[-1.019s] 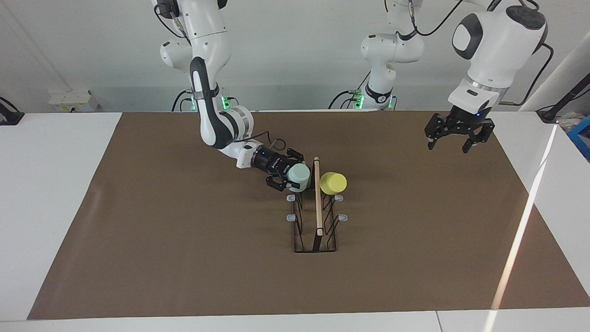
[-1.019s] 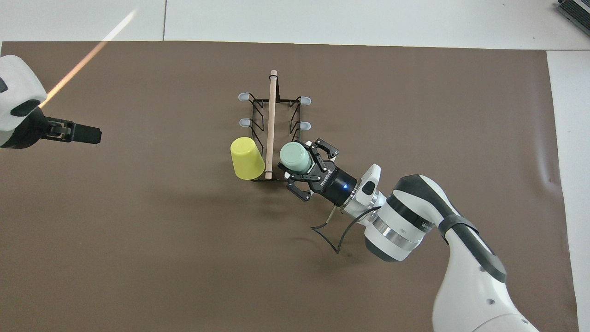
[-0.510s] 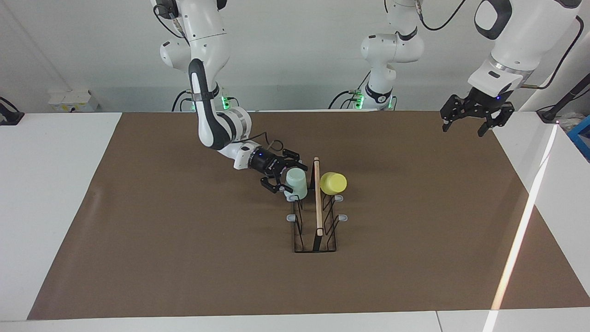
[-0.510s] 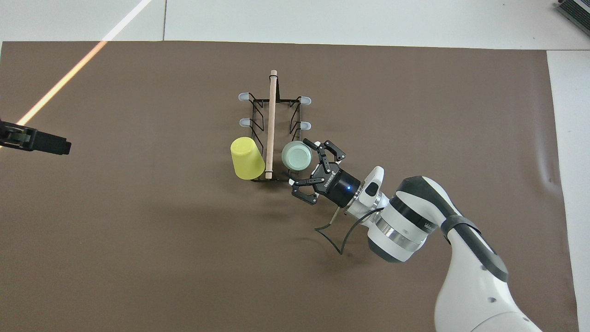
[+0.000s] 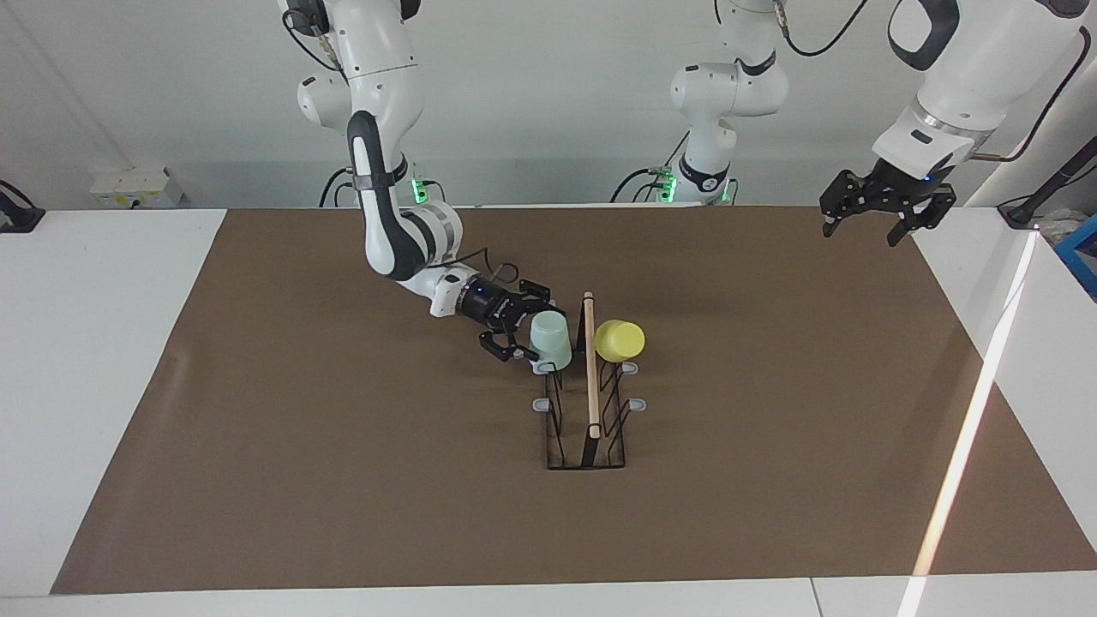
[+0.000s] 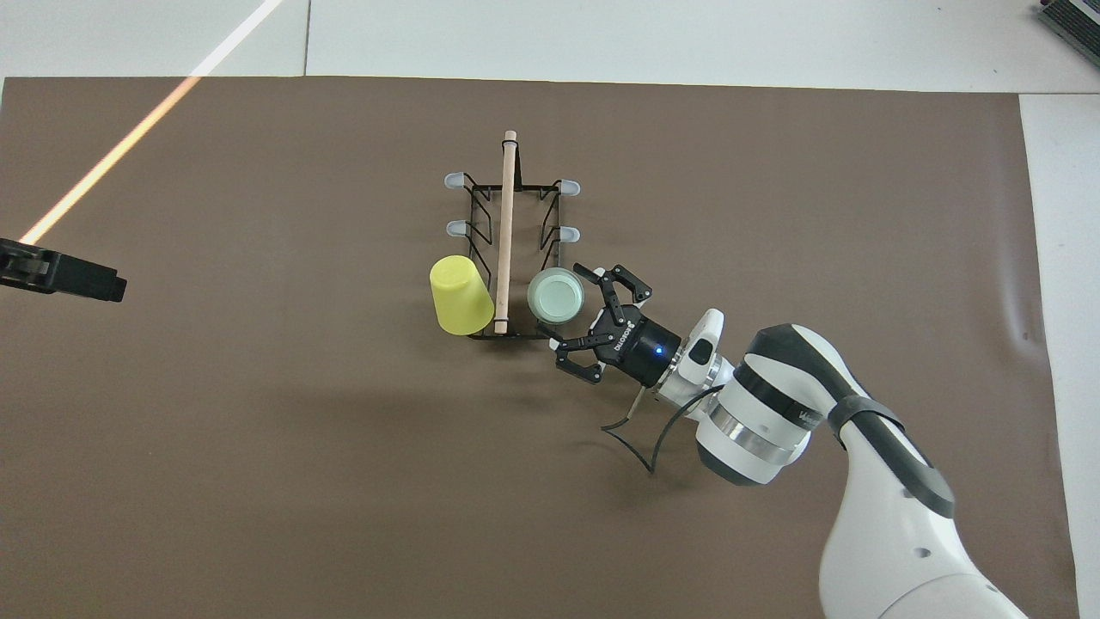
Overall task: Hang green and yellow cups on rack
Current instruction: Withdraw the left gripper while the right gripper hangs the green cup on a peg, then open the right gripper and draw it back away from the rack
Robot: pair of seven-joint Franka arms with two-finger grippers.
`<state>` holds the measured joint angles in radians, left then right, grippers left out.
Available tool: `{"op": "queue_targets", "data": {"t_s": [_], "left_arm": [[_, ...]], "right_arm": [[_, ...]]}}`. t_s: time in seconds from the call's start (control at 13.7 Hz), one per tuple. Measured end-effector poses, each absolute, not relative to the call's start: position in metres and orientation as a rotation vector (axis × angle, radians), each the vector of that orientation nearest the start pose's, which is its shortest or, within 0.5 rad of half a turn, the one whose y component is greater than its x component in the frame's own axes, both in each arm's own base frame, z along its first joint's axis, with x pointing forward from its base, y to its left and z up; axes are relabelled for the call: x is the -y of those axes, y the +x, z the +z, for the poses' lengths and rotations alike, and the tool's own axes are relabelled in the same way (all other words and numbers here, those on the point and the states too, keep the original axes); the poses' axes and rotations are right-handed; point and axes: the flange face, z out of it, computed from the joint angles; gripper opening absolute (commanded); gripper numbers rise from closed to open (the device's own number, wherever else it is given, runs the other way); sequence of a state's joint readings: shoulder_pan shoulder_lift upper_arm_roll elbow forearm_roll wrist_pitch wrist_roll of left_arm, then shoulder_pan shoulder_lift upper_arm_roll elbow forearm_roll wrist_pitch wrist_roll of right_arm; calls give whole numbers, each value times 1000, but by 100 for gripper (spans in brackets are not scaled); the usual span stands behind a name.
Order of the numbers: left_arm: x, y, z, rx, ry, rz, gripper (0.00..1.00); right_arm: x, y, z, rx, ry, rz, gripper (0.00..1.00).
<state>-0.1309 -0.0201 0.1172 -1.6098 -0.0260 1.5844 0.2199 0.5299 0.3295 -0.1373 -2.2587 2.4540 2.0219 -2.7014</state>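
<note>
The black wire rack with its wooden rod stands mid-table. The mint green cup hangs mouth down on a prong at the rack's end nearest the robots, on the right arm's side. The yellow cup hangs tilted on the prong across the rod. My right gripper is open, low beside the green cup and holding nothing. My left gripper hangs open and empty, high over the mat's corner at the left arm's end.
A brown mat covers the table, with white table surface around it. Several grey-tipped prongs on the rack stand bare. A streak of sunlight crosses the mat at the left arm's end.
My right gripper opened, let go of the green cup and drew back a little; the cup settled mouth down on its prong. The left gripper rose and swung toward its end of the table.
</note>
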Motion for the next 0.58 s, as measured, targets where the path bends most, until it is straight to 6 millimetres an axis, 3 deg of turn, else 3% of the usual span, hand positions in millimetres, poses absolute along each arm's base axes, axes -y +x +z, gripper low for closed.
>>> {"op": "queue_targets", "data": {"t_s": [0.36, 0.58], "left_arm": [[-1, 547, 616, -194, -3164, 31, 100], [-3, 547, 616, -179, -3161, 32, 100]], "right_arm": [[-195, 517, 240, 1067, -1632, -1494, 100], [-143, 532, 265, 1220, -1628, -1426, 100]]}}
